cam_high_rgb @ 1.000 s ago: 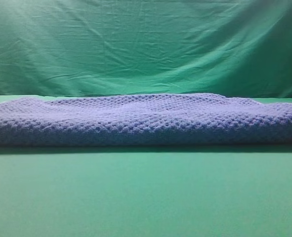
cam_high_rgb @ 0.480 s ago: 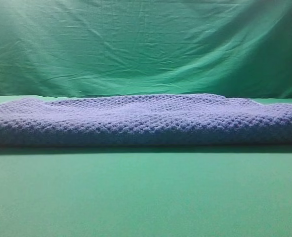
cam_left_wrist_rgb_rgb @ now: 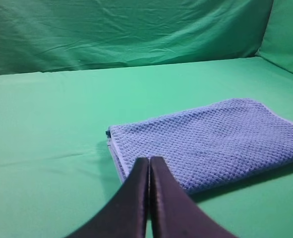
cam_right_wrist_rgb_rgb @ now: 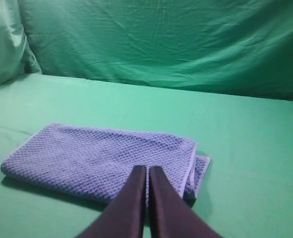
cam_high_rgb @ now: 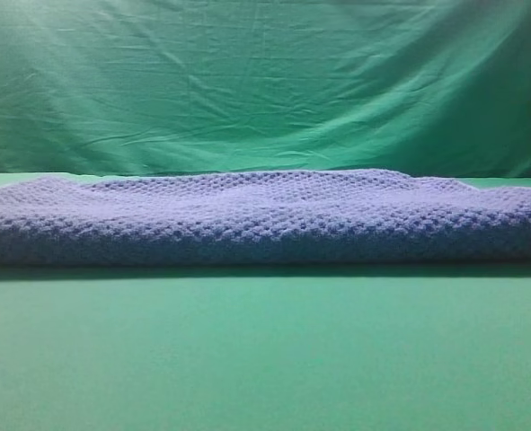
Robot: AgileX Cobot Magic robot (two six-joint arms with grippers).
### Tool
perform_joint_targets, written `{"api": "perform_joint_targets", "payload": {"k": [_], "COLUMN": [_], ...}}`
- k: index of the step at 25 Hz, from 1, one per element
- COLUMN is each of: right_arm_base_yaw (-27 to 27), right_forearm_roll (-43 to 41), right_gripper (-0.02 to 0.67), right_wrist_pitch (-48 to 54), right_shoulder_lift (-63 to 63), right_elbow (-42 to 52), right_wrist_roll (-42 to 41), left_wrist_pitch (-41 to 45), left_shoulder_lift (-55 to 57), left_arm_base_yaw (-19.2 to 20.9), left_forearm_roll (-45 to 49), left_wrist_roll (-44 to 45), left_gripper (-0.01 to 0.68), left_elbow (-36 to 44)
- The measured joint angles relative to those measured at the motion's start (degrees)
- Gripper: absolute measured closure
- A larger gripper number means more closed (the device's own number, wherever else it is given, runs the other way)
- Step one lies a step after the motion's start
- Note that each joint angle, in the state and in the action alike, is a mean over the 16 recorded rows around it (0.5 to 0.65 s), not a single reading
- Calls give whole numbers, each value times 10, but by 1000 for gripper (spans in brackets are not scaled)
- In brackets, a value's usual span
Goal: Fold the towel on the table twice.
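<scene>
From the exterior high view, the towel (cam_high_rgb: 265,218) lay across the table (cam_high_rgb: 265,350) as a long, low, blue-grey band, running almost from one side of the picture to the other, its near edge thick and rounded with a dark line of shadow under it. Its bumpy waffle knit showed along the whole front. Behind it hung the wrinkled green backdrop curtain (cam_high_rgb: 265,85). Neither of my grippers showed in that view. Through my left wrist camera, my left gripper (cam_left_wrist_rgb_rgb: 149,163) sat low in the middle of the picture, its two dark fingers pressed flat together with nothing between them. The towel (cam_left_wrist_rgb_rgb: 210,141) lay just past the tips, folded into a flat rectangle that slanted away up to the right, with layered edges and a thin paler border showing at its near left corner. The table (cam_left_wrist_rgb_rgb: 47,129) spread bare and green to the left of it. Through my right wrist camera, my right gripper (cam_right_wrist_rgb_rgb: 147,172) was likewise closed tight and held nothing, its tips over the towel's near edge; whether they touched the cloth I could not tell. The towel (cam_right_wrist_rgb_rgb: 96,158) stretched off to the left, and at its right end a lower layer stuck out a little beyond the upper one. There was no container anywhere in the three views.
</scene>
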Motion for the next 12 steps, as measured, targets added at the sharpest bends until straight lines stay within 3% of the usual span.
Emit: {"api": "perform_joint_targets", "payload": {"k": [12], "right_arm_base_yaw": [0], "right_forearm_roll": [-15], "right_gripper": [649], "right_wrist_pitch": [-153], "right_shoulder_lift": [-5], "right_elbow": [137], "right_wrist_roll": [-9], "left_wrist_pitch": [-177], "left_shoulder_lift": [0], "left_arm_base_yaw": [0], "left_forearm_roll": [-6], "left_wrist_roll": [-4], "left_gripper": [673], "left_elbow": [142]}}
